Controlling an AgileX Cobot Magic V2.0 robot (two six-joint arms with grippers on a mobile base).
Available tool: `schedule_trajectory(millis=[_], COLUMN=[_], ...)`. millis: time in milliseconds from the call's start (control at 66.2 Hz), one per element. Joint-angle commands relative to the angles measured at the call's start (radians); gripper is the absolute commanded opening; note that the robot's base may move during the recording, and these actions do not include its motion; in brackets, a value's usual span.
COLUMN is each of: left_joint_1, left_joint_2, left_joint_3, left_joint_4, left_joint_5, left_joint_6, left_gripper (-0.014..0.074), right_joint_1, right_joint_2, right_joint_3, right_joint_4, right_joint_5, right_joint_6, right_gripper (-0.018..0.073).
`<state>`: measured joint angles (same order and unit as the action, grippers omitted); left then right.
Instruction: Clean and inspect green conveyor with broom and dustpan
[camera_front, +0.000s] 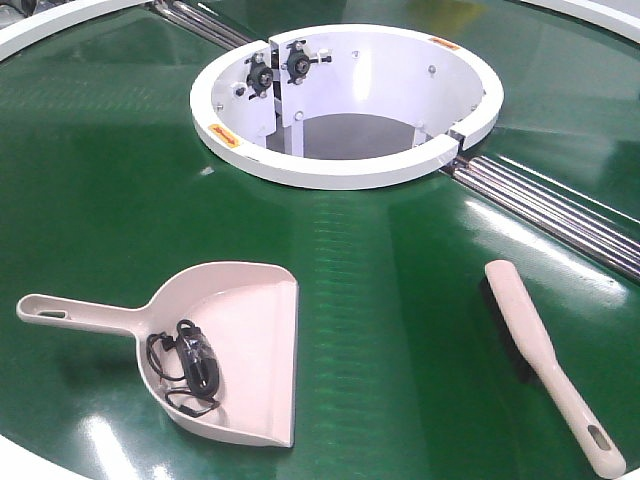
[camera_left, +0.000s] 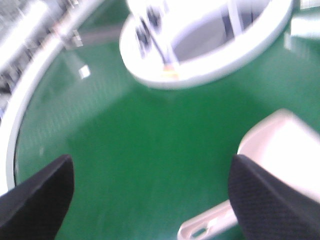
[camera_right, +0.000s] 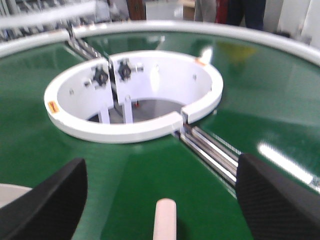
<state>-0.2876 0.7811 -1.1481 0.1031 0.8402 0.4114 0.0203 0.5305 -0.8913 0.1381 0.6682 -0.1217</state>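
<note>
The green conveyor (camera_front: 380, 260) fills the front view. The beige-pink dustpan (camera_front: 245, 340) lies at the front left, handle pointing left, with a small black wired object (camera_front: 190, 365) in its scoop. At the front right the broom (camera_front: 545, 360) rests on the belt, handle toward the near edge. Neither gripper shows in the front view. My left gripper (camera_left: 150, 200) is open above the belt; the dustpan handle (camera_left: 207, 226) lies just inside its right finger (camera_left: 270, 200). My right gripper (camera_right: 160, 192) is open, with the broom's far tip (camera_right: 166, 220) centred between its fingers and below them.
The white ring-shaped opening (camera_front: 345, 170) with black bearings inside sits at the belt's centre. Steel rollers (camera_front: 560, 205) run from the ring to the right, another set to the upper left (camera_front: 215, 25). The white outer rim (camera_right: 200, 27) curves round the far side, people's legs behind it.
</note>
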Motion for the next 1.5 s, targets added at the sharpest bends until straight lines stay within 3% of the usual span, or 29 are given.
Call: schedule_trajectory(millis=[0,151,333,484,635,726,816,922,998,1481], left_joint_1=[-0.03,-0.064,-0.067,-0.067,-0.067,-0.067,-0.067,-0.067,-0.067,-0.067], left_joint_2=[-0.121,-0.343,-0.554,-0.613,-0.608,-0.608,-0.608,-0.608,-0.608,-0.608], left_joint_3=[0.069,0.315,0.593,0.766,0.878,0.885,0.885,0.885,0.885,0.885], left_joint_4=[-0.001,0.028,0.055,0.118,0.13,0.124,0.122,0.122,0.122,0.122], left_joint_5=[-0.139,-0.216,-0.344,-0.489,-0.507,-0.515,-0.495,-0.488,-0.488,-0.488], left_joint_6=[-0.092,-0.147,-0.348,-0.445,-0.572,-0.575,-0.575,-0.572,-0.572,-0.572], left_gripper=[0.0586,0.0586,0.0575,0.0524,0.0449,0.0387,0.0241,0.0003,-0.0008,-0.0008], right_joint_1=[-0.003,-0.003,-0.003,-0.003,-0.003,-0.003,-0.003,-0.003,-0.003,-0.003], right_joint_2=[-0.066,-0.249,-0.486,-0.551,-0.537,-0.524,-0.514,-0.503,-0.499,-0.499], right_joint_3=[0.023,0.225,0.501,0.637,0.65,0.65,0.65,0.65,0.65,0.65], right_joint_4=[0.016,0.014,-0.022,-0.023,-0.023,-0.023,-0.027,-0.027,-0.022,0.004], right_joint_5=[-0.087,-0.184,-0.298,-0.383,-0.358,-0.336,-0.328,-0.315,-0.313,-0.315], right_joint_6=[-0.007,-0.013,-0.015,-0.007,-0.007,-0.007,-0.007,-0.007,-0.005,-0.003], right_gripper=[0.058,0.058,0.058,0.058,0.058,0.055,0.0437,0.0162,-0.0017,-0.0009])
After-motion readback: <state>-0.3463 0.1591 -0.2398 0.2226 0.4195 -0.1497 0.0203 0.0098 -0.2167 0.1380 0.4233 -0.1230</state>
